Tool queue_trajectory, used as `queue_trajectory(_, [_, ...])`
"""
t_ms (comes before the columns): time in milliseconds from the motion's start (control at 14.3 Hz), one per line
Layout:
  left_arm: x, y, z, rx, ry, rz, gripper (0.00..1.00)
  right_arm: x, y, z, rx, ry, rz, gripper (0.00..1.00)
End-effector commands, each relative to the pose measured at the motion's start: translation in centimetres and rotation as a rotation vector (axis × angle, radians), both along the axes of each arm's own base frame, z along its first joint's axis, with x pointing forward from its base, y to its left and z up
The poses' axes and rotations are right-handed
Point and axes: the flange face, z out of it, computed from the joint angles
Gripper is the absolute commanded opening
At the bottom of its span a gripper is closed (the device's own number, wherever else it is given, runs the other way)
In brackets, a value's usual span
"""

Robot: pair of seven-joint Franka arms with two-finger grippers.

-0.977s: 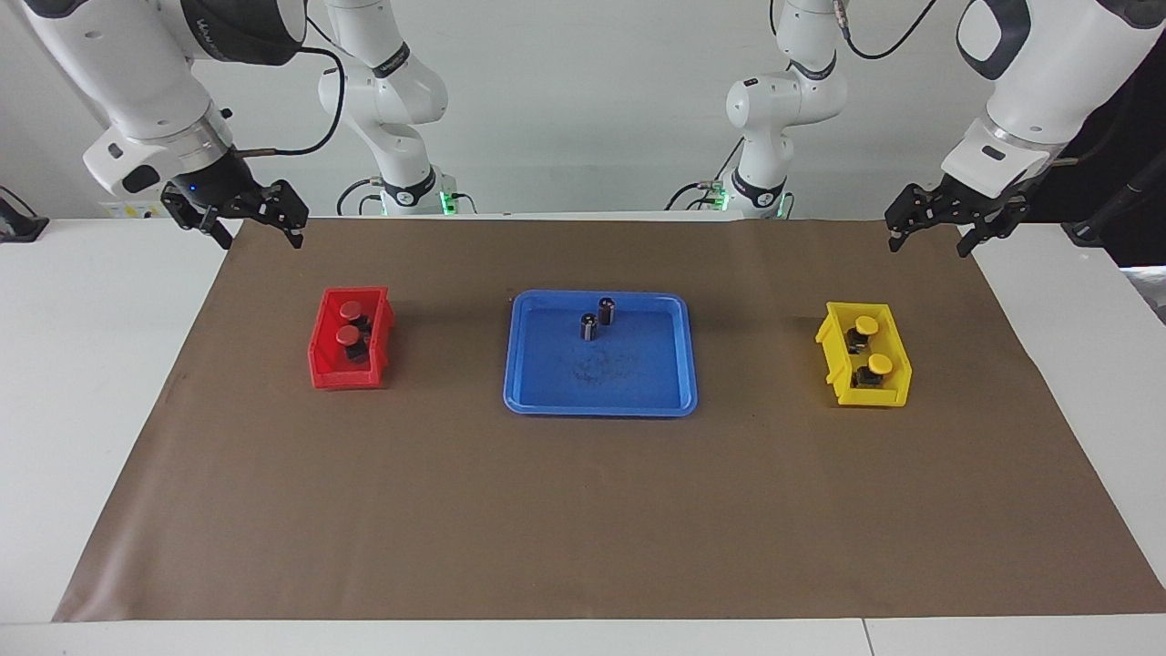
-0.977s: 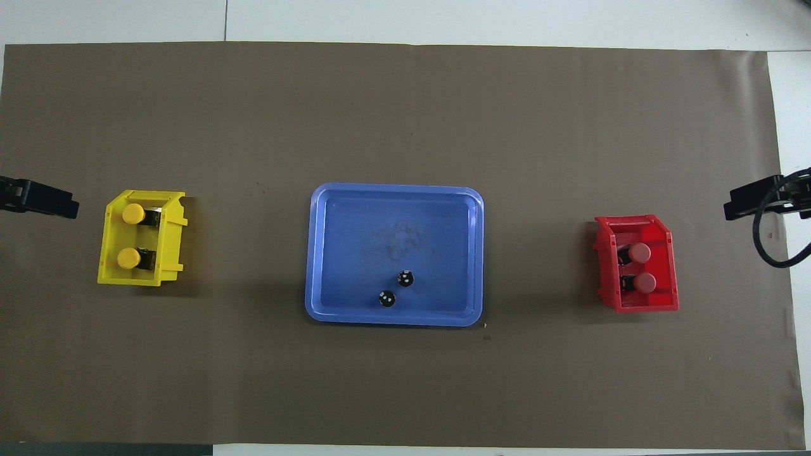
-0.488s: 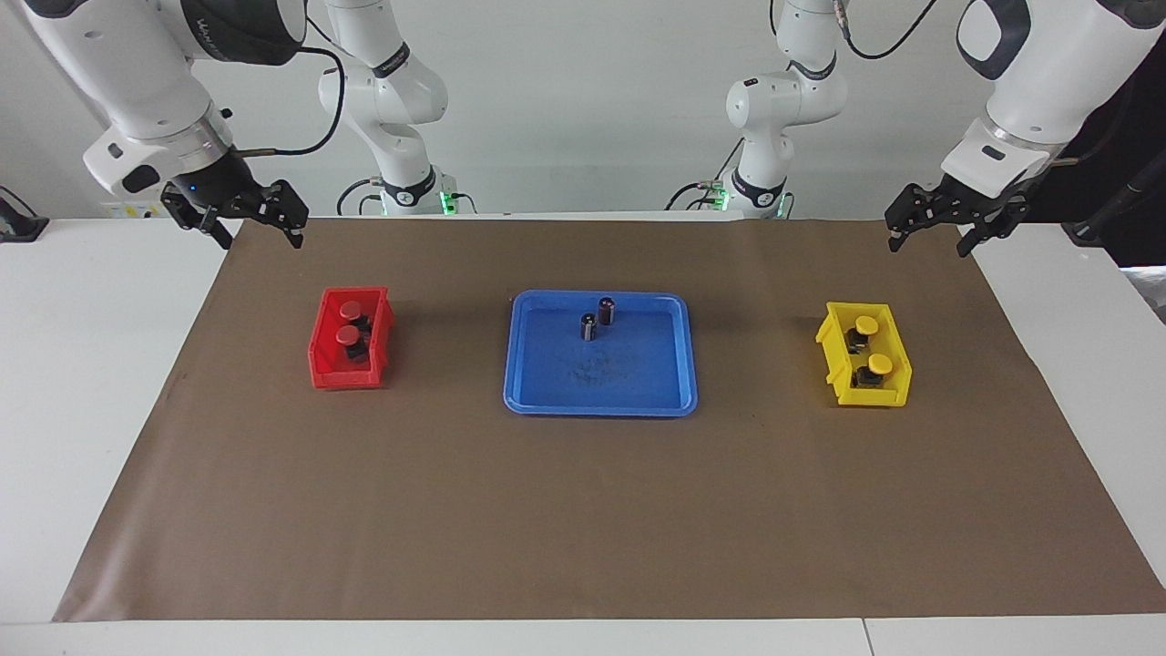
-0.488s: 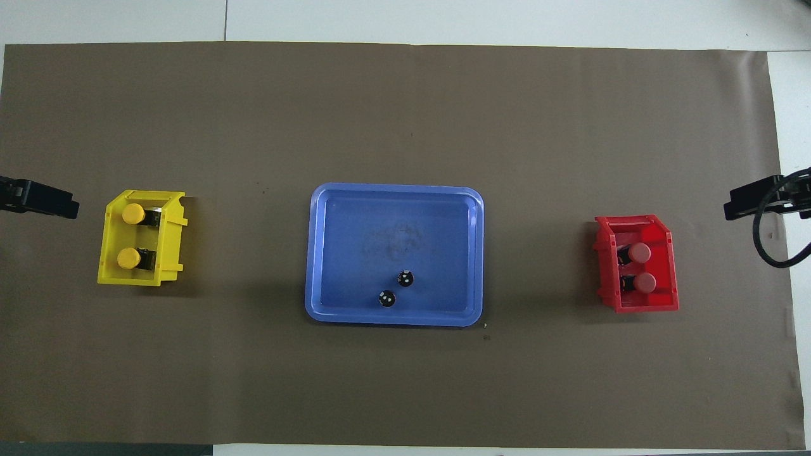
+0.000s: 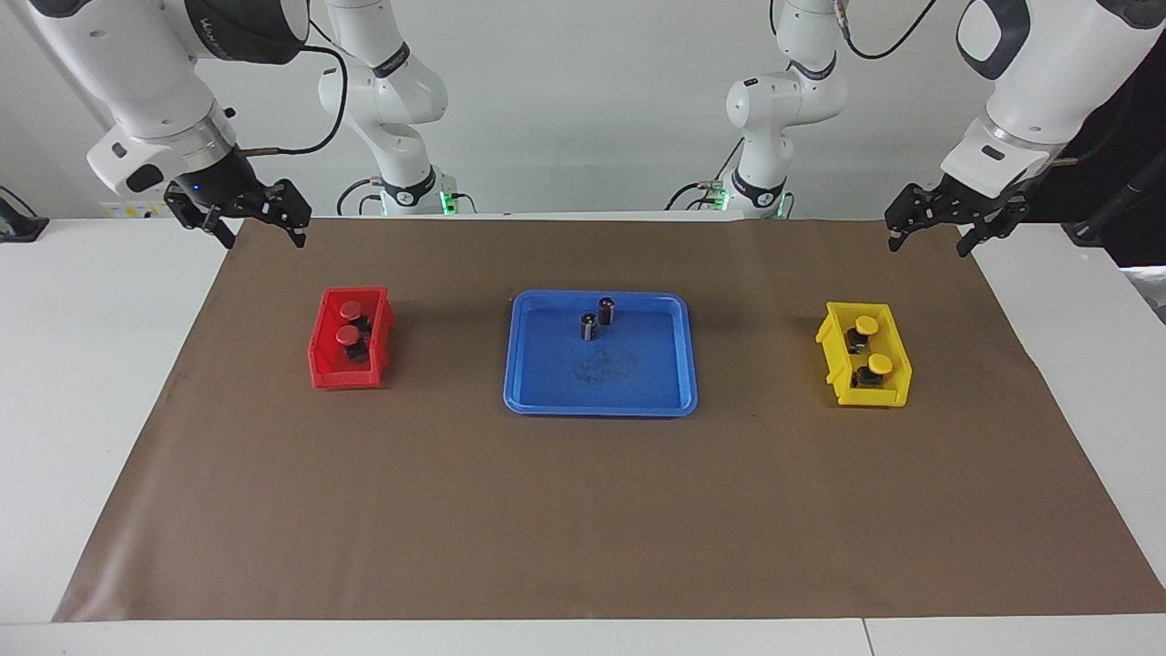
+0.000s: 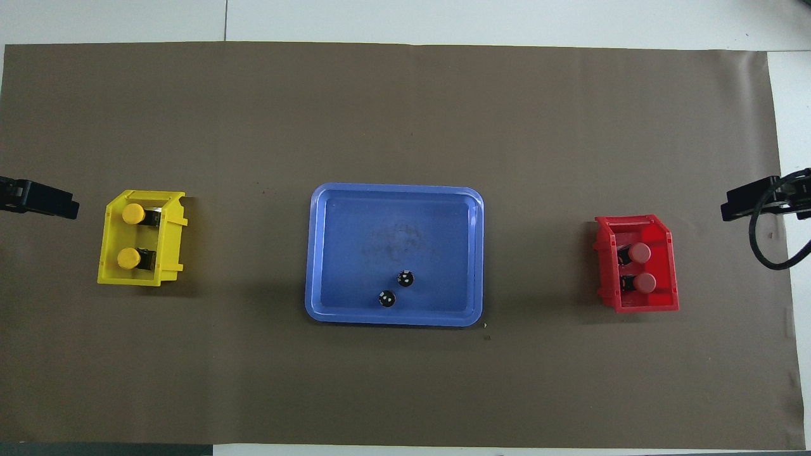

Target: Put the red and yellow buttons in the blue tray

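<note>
- Since the earlier frames only the right tool (image 5: 260,226) has shifted, very slightly toward the blue tray (image 5: 519,364); nothing on the worktop (image 5: 82,383) has moved.
- Right tool: raised over the brown mat's (image 5: 583,510) edge at the right arm's end, away from the blue tray; fingers spread, holding nothing.
- Red bin (image 5: 321,360): on the mat beside the blue tray, toward the right arm's end. The two red buttons (image 5: 347,335) sit inside it.
- Blue tray: at the middle of the mat. Two small dark cylinders (image 5: 589,326) stand upright in its half nearer the robots; no button is in it.
- Yellow bin (image 5: 897,364): beside the blue tray, toward the left arm's end. The two yellow buttons (image 5: 879,363) sit inside it.
- Left tool (image 5: 929,232): raised over the mat's edge at the left arm's end, well apart from the blue tray; fingers spread, empty.
</note>
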Motion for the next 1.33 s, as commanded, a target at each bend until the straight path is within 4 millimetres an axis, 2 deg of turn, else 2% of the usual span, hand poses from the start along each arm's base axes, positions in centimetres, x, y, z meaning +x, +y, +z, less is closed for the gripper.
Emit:
queue_trajectory(0, [-0.3,0.3,0.0,-0.007,0.013,-0.003,1.0,0.2,0.4,0.2,0.029,-0.06,-0.004,1.0])
queue_trajectory(209, [-0.3,0.3,0.0,-0.007,0.011,-0.003,1.0,1.2,1.0,-2.2,0.032,-0.06,0.003,1.0])
queue_trajectory(349, [-0.3,0.3,0.1,-0.007,0.01,-0.003,1.0,2.0,0.9,-5.1,0.031,-0.066,0.003,1.0])
queue_trajectory(488, [-0.3,0.3,0.1,-0.007,0.008,-0.003,1.0,1.9,1.2,-8.8,0.033,-0.053,0.011,1.0])
queue_trajectory(558, [-0.3,0.3,0.1,-0.007,0.01,-0.004,1.0,1.7,1.2,-10.6,0.034,-0.053,0.02,0.92])
queue_trajectory(628, [-0.3,0.3,0.0,-0.007,0.011,-0.004,1.0,1.6,1.2,-12.0,0.034,-0.064,0.045,0.75])
queue_trajectory(698, [-0.3,0.3,0.0,-0.007,0.013,-0.004,1.0,1.4,1.1,-13.3,0.034,-0.065,0.055,0.67])
queue_trajectory(1047, [-0.2,0.2,0.1,-0.007,0.002,-0.006,1.0,0.1,0.7,-20.0,0.031,-0.084,0.038,0.66])
queue_trajectory(1256, [-0.2,0.0,0.1,-0.007,0.005,-0.009,1.0,-0.4,0.7,-22.7,0.031,-0.072,0.041,0.65])
